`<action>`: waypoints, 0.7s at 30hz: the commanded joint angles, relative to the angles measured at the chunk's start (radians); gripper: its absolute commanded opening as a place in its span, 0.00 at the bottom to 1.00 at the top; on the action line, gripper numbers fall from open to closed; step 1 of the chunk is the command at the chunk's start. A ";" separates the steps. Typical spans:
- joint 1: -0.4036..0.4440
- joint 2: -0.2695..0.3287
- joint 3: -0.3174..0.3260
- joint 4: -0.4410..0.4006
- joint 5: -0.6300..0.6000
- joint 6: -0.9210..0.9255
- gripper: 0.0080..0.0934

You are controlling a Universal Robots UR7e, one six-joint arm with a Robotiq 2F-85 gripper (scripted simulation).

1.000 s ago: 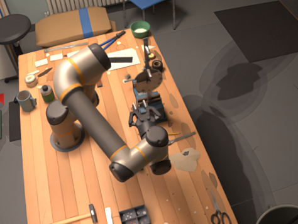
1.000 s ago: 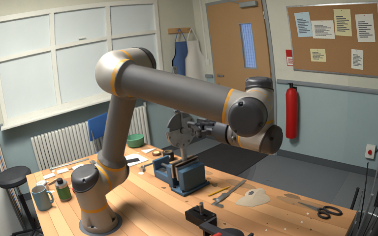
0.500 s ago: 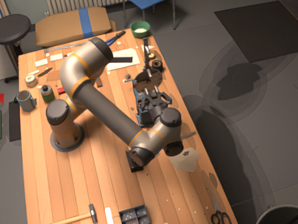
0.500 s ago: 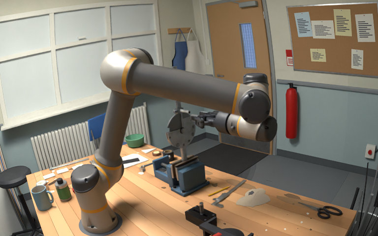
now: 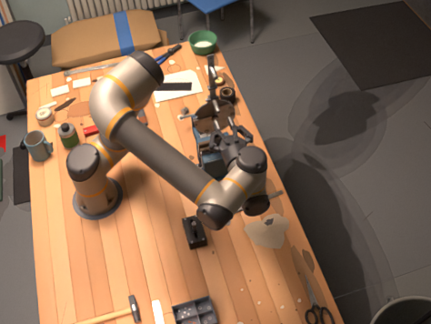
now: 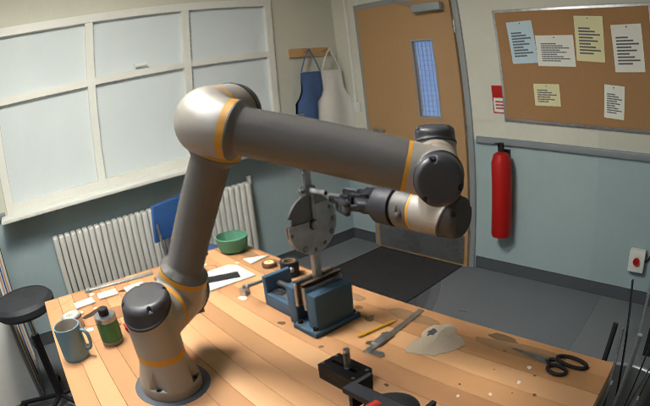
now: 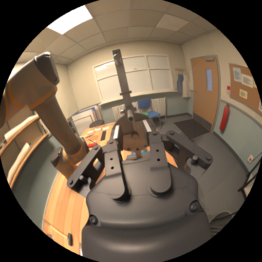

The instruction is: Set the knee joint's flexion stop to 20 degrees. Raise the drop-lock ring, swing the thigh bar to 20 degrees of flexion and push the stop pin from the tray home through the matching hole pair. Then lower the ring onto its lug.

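Note:
The knee joint's lower bar is hidden in the blue vice (image 6: pixel 314 299) that clamps it at mid-bench. Above the vice stands the round joint plate (image 6: pixel 311 222) (image 7: pixel 133 133), and the thigh bar (image 7: pixel 122 80) rises from it, close to upright, with the drop-lock ring (image 7: pixel 125 93) partway up it. The stop pin (image 6: pixel 346 358) stands upright in its black tray (image 5: pixel 194 231) near the front edge of the bench. My gripper (image 6: pixel 335 201) (image 7: pixel 133 133) reaches in level from the door side at the top of the plate, open and holding nothing.
The vice and the joint stand right in front of my fingers. A ruler (image 6: pixel 393 330), a pencil (image 6: pixel 376 328) and a cloth (image 6: pixel 435 340) lie right of the vice. Scissors (image 6: pixel 556 362) lie near the bench's right end. A mug (image 6: pixel 72 339) and a bottle (image 6: pixel 108 326) stand by my base.

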 commanded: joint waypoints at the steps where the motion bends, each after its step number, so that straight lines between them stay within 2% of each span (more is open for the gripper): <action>1: 0.005 -0.007 0.009 -0.002 0.004 0.000 0.40; 10: 0.048 -0.060 0.086 -0.027 0.047 0.000 0.40; 21: 0.053 -0.066 0.095 -0.029 0.052 0.000 0.40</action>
